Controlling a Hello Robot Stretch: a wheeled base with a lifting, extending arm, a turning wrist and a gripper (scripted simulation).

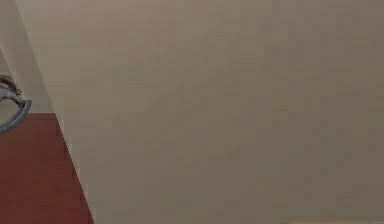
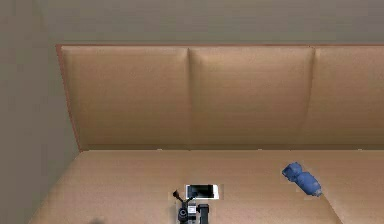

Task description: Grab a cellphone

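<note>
Just beside fingers (image 2: 187, 208), cellphone (image 2: 202, 190)

I see sofa (image 2: 250, 100) tan, smooth, leather-like, faint sheen. Phone (image 2: 201, 190) face black with a white border, smooth, hard-looking. Blue lump (image 2: 301, 178) soft, cloth-like, matt. Wall (image 1: 220, 100) matt beige; floor (image 1: 35, 170) dark red, smooth.

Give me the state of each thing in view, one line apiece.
sofa: back cushions upright.
cellphone: lying flat on the sofa seat, dark screen side up.
gripper: by the cellphone; cannot tell whether it holds anything.
blue thing: lying on the seat, apart from the cellphone.
grey curved thing: cut by the forward view's left edge.
</note>
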